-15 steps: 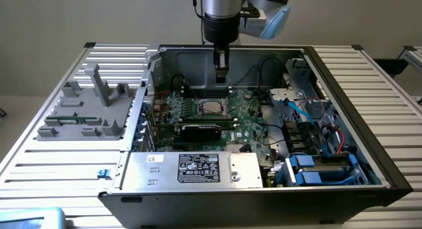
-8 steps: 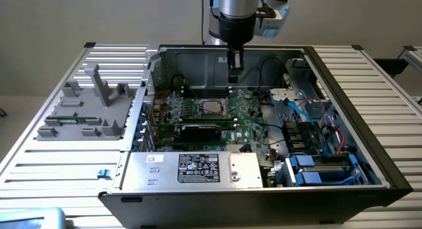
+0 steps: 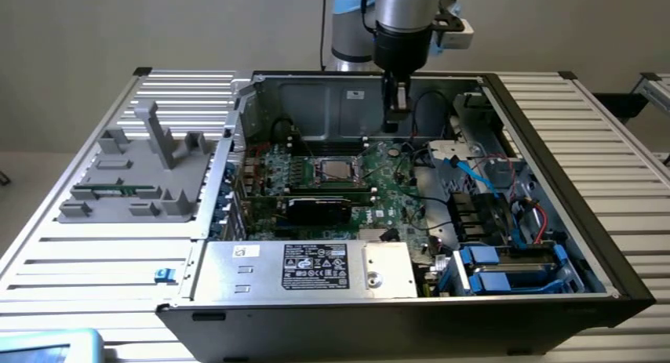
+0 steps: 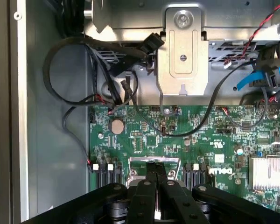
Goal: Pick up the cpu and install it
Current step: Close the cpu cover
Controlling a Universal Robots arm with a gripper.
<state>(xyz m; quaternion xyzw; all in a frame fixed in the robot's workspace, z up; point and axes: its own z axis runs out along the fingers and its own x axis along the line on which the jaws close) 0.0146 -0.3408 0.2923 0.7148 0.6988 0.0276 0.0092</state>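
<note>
1. In the exterior view the gripper [image 3: 395, 126] hangs over the open computer case [image 3: 314, 96], near its back wall, towards 12 o'clock of the case interior.
2. The gripper is clenched, its fingers pressed against each other; the wrist view shows the gripper [image 4: 155, 173] with the two black fingers closed over the green motherboard [image 4: 177, 140].
3. The cpu [image 3: 337, 169], a silver-grey square, lies flat inside the socket frame [image 3: 314, 161] on the motherboard [image 3: 393, 192], at about 7 o'clock from the gripper and well apart from it.
4. A black card [image 3: 319, 208] sits at 6 o'clock of the cpu, just beside the socket.
5. The labelled power supply [image 3: 304, 265] fills the left half of the case's 6 o'clock edge.
6. A grey fixture tray [image 3: 136, 175] rests on the table at 9 o'clock of the case.
</note>
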